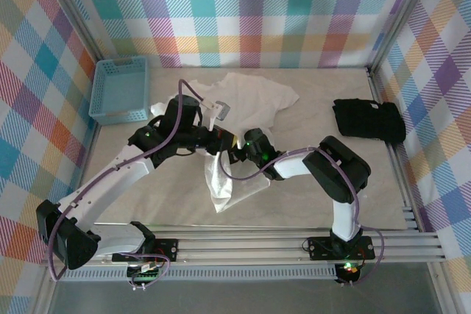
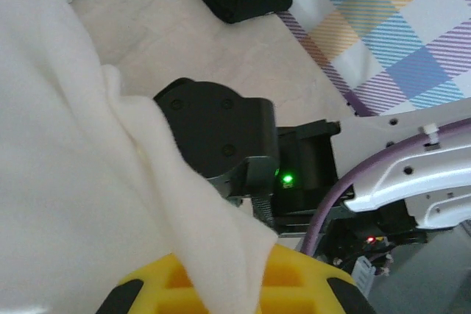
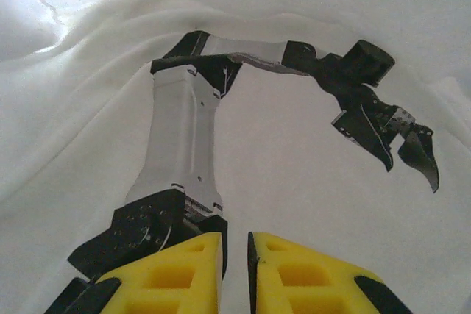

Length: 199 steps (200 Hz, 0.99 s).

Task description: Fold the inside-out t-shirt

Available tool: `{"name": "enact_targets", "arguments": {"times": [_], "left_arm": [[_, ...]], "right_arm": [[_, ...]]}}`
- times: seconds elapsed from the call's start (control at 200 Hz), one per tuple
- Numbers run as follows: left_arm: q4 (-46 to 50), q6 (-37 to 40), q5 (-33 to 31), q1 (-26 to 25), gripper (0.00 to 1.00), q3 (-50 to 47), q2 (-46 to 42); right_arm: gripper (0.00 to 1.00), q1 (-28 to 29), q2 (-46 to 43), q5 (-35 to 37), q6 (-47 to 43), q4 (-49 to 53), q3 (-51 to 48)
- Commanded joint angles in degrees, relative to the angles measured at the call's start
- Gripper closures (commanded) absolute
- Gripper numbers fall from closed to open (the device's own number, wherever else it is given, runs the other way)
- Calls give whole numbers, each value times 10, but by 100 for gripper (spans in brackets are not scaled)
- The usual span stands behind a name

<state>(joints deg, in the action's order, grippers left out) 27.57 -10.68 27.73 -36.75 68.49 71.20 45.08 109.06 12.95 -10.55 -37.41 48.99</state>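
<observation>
Left wrist view: left claw [image 2: 263, 273] pinched the t-shirt [image 2: 66, 145]; right claw [image 3: 235, 255] was nearly closed, cloth inside unclear. We judged we should part both claws slowly, keeping fabric taut w/o yanking.

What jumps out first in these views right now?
The white t-shirt lies crumpled in the middle of the table, with the left arm and right arm meeting over it. In the right wrist view its cloth spreads behind the right gripper, yellow fingers nearly together. A blue basket sits at the back left, a black folded garment on the right.
</observation>
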Motion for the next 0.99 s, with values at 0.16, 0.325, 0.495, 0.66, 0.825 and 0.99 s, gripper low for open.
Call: {"name": "enact_targets", "arguments": {"times": [0.16,0.325,0.495,0.66,0.825,0.99], "left_arm": [[10,16,17,-12,100,50,11],[-4,25,-5,-12,100,4,-19],[-46,13,40,-16,100,7,-6],[-51,14,65,-44,100,87,25],[-37,25,74,-79,100,151,64],[-32,25,53,-90,100,191,83]], "right_arm": [[79,-19,-15,2,87,55,-4],[77,-60,-33,-145,172,60,-7],[74,-40,-2,-98,200,156,68],[71,-36,26,-50,221,210,122],[67,-32,47,-26,218,252,171],[64,-24,67,-9,194,276,197]]}}
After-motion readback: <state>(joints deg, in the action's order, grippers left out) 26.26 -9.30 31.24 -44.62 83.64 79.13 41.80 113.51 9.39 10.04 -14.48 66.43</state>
